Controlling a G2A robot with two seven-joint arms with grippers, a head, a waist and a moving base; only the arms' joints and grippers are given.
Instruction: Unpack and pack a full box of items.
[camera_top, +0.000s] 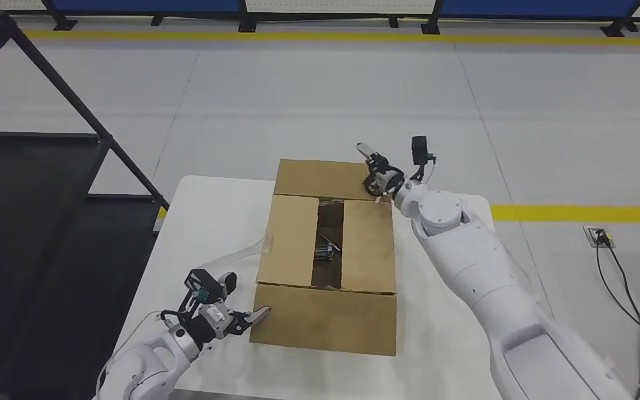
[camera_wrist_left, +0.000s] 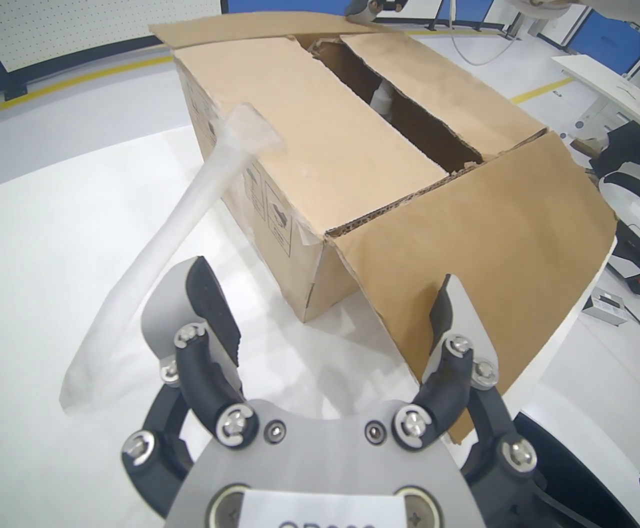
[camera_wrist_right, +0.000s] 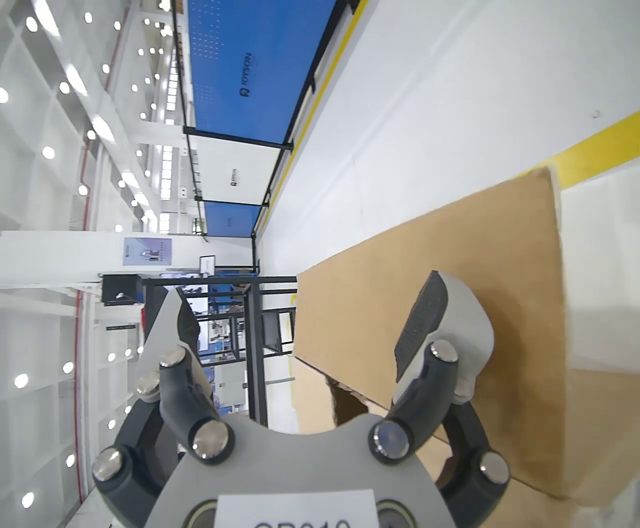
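A brown cardboard box (camera_top: 330, 260) stands on the white table (camera_top: 200, 230). Its two long top flaps are nearly closed, leaving a dark slot (camera_top: 327, 243) with items dimly seen inside. The near end flap (camera_wrist_left: 500, 240) and the far end flap (camera_wrist_right: 425, 270) stand out from the box. My left gripper (camera_wrist_left: 320, 295) is open at the box's near left corner, its fingers either side of the near flap's edge. My right gripper (camera_wrist_right: 310, 315) is open at the far flap (camera_top: 325, 178), one finger against the cardboard. A strip of clear tape (camera_wrist_left: 175, 250) hangs from the box's side.
The table's left half (camera_top: 190, 260) is bare white surface. A black frame and dark panel (camera_top: 50, 230) stand left of the table. A yellow floor line (camera_top: 560, 213) runs past the table on the right.
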